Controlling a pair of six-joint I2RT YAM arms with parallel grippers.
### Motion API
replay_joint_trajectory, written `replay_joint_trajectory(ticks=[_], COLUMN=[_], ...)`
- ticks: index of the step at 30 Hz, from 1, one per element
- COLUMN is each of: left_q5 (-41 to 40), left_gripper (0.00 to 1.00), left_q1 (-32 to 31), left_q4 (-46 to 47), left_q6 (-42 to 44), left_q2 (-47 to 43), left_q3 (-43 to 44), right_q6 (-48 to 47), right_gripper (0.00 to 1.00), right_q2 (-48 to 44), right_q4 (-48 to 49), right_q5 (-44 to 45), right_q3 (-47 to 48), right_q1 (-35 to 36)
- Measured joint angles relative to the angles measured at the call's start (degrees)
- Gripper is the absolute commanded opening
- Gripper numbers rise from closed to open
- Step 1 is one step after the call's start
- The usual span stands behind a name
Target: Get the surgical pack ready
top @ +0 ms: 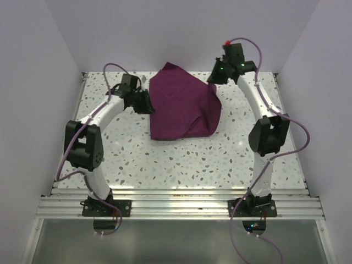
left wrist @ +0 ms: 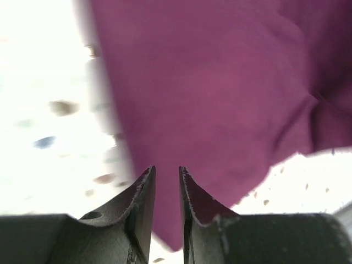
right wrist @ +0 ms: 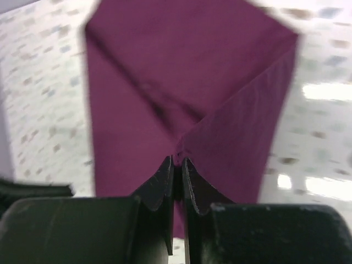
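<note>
On a fold of the maroon cloth (right wrist: 137, 82), the right gripper (right wrist: 177, 160) pinches shut, the left gripper (left wrist: 166, 169) slightly parted.

A white table (top: 192, 159), speckled with grey and brown flecks, is carrying a maroon cloth (top: 181, 107), which is lying toward the far middle of the top. The cloth is lying mostly flat, with a few folds. Its front edge is resting on the tabletop, its far corner is reaching toward the table's back edge, and its right corner is rising off the surface. Ribbed aluminium rails (top: 176, 204) are running along the table's near edge.
</note>
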Motion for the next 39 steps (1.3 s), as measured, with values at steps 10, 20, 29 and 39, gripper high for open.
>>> replay_joint_trajectory(ticks=[10, 20, 29, 39], left_q5=[-5.2, -1.9, -0.6, -0.6], left_gripper=[0.27, 0.27, 0.27, 0.28], left_q1=[11.4, 10.9, 10.9, 10.9], left_q4=[-0.2, 0.7, 1.2, 1.2], left_q6=[0.5, 0.5, 0.4, 0.5], left_q2=[-5.6, -1.1, -0.7, -0.7], left_q3=[-12.9, -14.0, -13.3, -13.2], right_q6=[1.2, 1.6, 5.0, 9.0], right_gripper=[0.00, 0.00, 0.00, 0.00], right_q2=[5.9, 12.2, 15.5, 16.2], right_q4=[1.9, 3.0, 7.0, 13.3], right_q5=[-5.6, -8.4, -8.8, -6.6], right_q3=[14.4, 9.3, 8.7, 9.2], right_q1=[22.9, 23.7, 25.2, 26.8])
